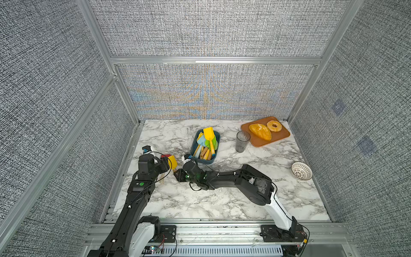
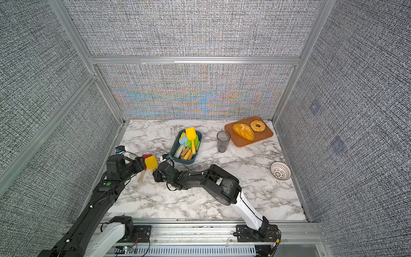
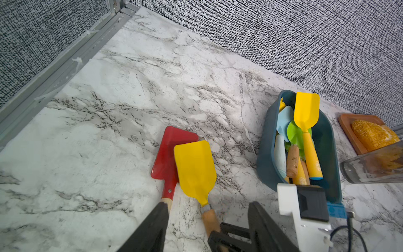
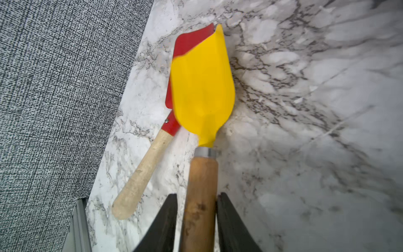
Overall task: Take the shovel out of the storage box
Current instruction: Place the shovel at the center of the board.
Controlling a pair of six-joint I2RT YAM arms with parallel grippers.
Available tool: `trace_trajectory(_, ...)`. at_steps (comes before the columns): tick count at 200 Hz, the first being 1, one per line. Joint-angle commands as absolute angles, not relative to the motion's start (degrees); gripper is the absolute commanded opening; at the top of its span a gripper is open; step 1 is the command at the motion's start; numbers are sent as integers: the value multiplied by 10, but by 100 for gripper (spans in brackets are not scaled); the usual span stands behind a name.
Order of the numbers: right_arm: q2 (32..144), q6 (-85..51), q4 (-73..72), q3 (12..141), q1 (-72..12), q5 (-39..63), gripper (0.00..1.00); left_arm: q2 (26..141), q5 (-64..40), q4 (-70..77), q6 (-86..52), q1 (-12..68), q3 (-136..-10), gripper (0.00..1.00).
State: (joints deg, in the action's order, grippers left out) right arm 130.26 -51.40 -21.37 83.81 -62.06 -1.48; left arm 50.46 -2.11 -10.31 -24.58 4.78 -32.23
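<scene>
- In both top views, the yellow shovel (image 1: pixel 172 162) lies outside the storage box (image 1: pixel 203 161), near the tabletop's (image 1: pixel 222 200) left edge; more tools lie in the box.
- Left wrist view: its blade overlaps a red shovel (image 3: pixel 172 150); the left end effector (image 3: pixel 208 205) stands open, empty.
- Right wrist view: the right end effector (image 4: pixel 198 194) straddles the wooden handle; whether it clamps it or merely flanks it, I cannot tell. Removal looks done; only release and retreat seem left.

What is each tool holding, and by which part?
The right tool flanks the yellow shovel at its wooden handle; whether it grips cannot be told. The left tool is open, holding nothing.
</scene>
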Motion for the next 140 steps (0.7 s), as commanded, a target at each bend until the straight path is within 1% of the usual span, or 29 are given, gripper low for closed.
trace_trajectory(1, 1299, -495, -214, 844, -628, -20, 41, 505, -25, -90, -241, 48, -322, 63)
trace_trajectory(18, 1292, -484, -209, 844, -636, -19, 45, 508, -27, -89, -241, 48, -323, 63)
trace_trajectory(47, 1254, -454, -202, 819, -642, -36, 45, 511, -34, -87, -238, 48, -323, 63)
trace_trajectory(67, 1219, -409, -163, 811, -636, -50, 47, 514, -54, -82, -225, 48, -323, 63)
trace_trajectory(87, 1187, -368, -116, 809, -618, -53, 50, 526, -97, -71, -213, 48, -323, 63)
trace_trajectory(111, 1139, -339, -99, 765, -587, -73, 53, 547, -132, -52, -213, 48, -320, 63)
trace_trajectory(140, 1098, -309, -71, 738, -532, -66, 54, 582, -185, -26, -208, 50, -320, 63)
